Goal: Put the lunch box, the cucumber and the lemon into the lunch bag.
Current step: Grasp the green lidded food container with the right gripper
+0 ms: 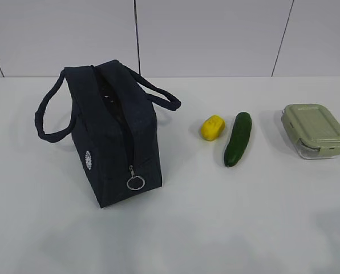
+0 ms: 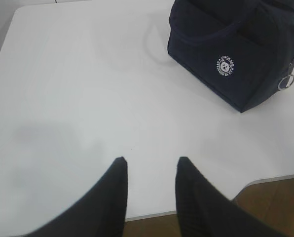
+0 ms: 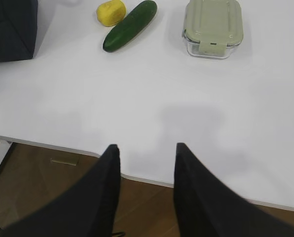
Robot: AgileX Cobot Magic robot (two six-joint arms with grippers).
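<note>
Lunch bag (image 1: pixel 116 137) is parked upright on the left, zipper partly undone. Lemon (image 1: pixel 212 127), cucumber (image 1: pixel 238 138) and lunch box (image 1: pixel 315 130) are lined up beside it. Left gripper (image 2: pixel 149 165) and right gripper (image 3: pixel 146 150) are held apart, nothing gripped.

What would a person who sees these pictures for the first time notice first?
The dark navy lunch bag stands on the left of the white table, handles up, and its top looks partly unzipped. To its right lie the yellow lemon, the green cucumber beside it, and, farthest right, the lunch box with its pale green lid on.
</note>
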